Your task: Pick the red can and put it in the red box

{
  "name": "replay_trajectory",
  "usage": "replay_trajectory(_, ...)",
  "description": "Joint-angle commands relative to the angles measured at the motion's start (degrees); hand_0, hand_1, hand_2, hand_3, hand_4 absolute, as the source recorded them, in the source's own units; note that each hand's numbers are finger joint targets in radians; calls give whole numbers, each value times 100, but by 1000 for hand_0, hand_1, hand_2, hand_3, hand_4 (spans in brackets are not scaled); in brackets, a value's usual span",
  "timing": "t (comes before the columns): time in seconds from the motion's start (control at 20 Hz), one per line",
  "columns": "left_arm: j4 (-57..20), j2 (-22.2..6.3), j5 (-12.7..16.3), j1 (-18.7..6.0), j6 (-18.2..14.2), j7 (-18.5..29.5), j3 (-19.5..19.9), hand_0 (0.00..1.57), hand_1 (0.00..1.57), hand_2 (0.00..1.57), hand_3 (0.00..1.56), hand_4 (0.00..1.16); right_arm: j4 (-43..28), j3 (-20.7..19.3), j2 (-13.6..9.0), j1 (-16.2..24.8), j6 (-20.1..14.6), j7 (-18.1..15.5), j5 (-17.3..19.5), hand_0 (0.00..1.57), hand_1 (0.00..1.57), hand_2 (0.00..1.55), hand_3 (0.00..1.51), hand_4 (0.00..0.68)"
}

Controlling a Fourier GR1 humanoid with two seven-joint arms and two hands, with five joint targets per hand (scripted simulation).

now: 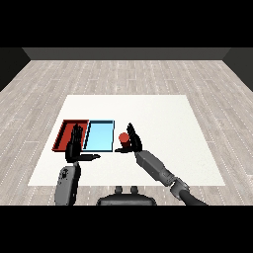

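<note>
Red can [123, 138]: upright, just right of the light blue tray [99, 135], at 3 o'clock from it.
Right hand [133, 141]: curled around the can.
Left hand [75, 146]: fingers straight, released, over the red tray [63, 135].
Counter [163, 128]: white.

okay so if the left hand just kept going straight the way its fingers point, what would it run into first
Probably the red tray: the left hand's straight fingers point away across the white table and already overlap the tray's right part. How high they are above it is unclear.
</note>
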State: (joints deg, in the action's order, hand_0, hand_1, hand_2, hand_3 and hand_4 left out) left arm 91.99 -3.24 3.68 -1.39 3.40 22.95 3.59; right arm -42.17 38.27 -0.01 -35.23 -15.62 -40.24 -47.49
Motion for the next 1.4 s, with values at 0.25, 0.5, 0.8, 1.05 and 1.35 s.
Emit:
replay_trajectory(0.25, 260, 158, -161, 319, -96, 54, -213, 0, 0, 0, 0, 0, 741, -187, 1, -617, -86, 332, 39, 0, 0, 0, 0, 0)
replay_trajectory(0.5, 64, 34, -15, -130, -15, -244, -95, 0, 0, 0, 0, 0, 283, 239, 1, -279, -1079, 281, -513, 1145, 1145, 1243, 1189, 0)
replay_trajectory(0.8, -173, 206, -180, 254, -75, 402, -169, 0, 0, 0, 0, 0, 858, 83, 1, -472, -1297, 779, -148, 1571, 1571, 1491, 1438, 570)
replay_trajectory(1.05, 1, -38, 17, 50, 67, 72, 29, 0, 0, 0, 0, 0, 392, 134, -43, -143, -1551, 1066, 333, 1571, 1571, 1484, 1429, 575)
replay_trajectory(1.35, -315, 88, -162, 83, -24, 469, -47, 0, 0, 0, 0, 0, 664, 234, 1, -534, -1566, 1039, -16, 1571, 1571, 1487, 1428, 582)
